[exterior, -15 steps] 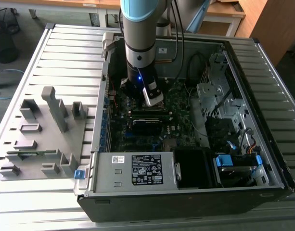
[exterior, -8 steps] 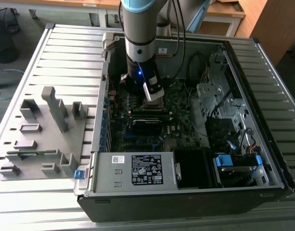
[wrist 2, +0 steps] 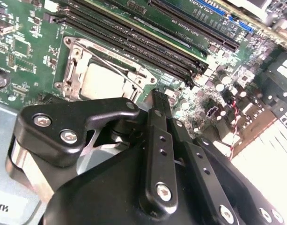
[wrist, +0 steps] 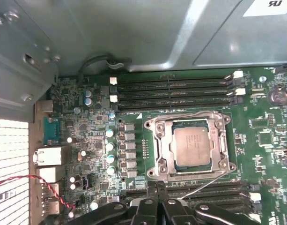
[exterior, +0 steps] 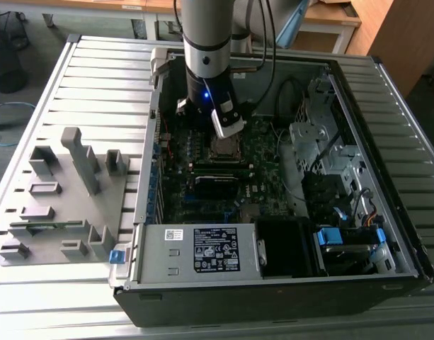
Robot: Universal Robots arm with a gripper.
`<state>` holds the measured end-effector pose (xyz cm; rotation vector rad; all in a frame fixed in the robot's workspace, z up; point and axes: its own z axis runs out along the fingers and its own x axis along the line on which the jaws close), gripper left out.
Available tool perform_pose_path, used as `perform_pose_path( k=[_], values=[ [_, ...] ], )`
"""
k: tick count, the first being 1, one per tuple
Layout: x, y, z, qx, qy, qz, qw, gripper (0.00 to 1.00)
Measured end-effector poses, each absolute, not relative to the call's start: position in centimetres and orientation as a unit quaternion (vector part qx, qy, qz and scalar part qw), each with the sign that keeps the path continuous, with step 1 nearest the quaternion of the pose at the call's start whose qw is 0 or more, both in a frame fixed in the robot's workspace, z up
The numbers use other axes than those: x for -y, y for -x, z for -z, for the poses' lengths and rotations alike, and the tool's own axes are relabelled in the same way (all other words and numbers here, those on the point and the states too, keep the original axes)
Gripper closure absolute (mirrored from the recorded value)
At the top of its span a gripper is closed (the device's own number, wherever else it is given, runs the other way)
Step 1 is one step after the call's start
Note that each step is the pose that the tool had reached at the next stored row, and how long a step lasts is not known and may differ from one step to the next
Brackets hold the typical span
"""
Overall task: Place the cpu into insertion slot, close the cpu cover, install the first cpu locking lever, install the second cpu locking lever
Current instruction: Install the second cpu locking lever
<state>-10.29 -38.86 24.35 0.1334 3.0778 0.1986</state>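
Observation:
The cpu [wrist: 192, 146], a small silver-grey square, lies flat in the socket on the green motherboard [wrist: 269, 154]. The silvery cpu cover [wrist: 224, 140] is folded down around it, and the chip top shows through its window. One thin wire lever [wrist: 190, 114] runs along the socket's edge beside the memory slots. The other wire lever [wrist: 206, 185] angles away from the socket toward my gripper [wrist: 158, 185]. The black fingers are shut together with nothing visible between them, just off the socket's edge. The second wrist view shows the gripper [wrist 2: 155, 96] close to the cover [wrist 2: 70, 70].
In the exterior view the arm reaches down into an open computer case [exterior: 386, 234]. Rows of black memory slots [wrist: 176, 89] flank the socket. Red wires [wrist: 35, 180] lie near the rear ports. A grey parts fixture [exterior: 61, 198] sits at the exterior view's left.

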Motion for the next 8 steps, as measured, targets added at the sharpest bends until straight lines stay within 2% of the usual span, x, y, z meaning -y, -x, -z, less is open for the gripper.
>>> perform_pose_path(
  k=[8],
  values=[
    [38.9, 10.3, -25.7, -0.997, -0.043, -0.064, 0.027, 0.9]
  ],
)
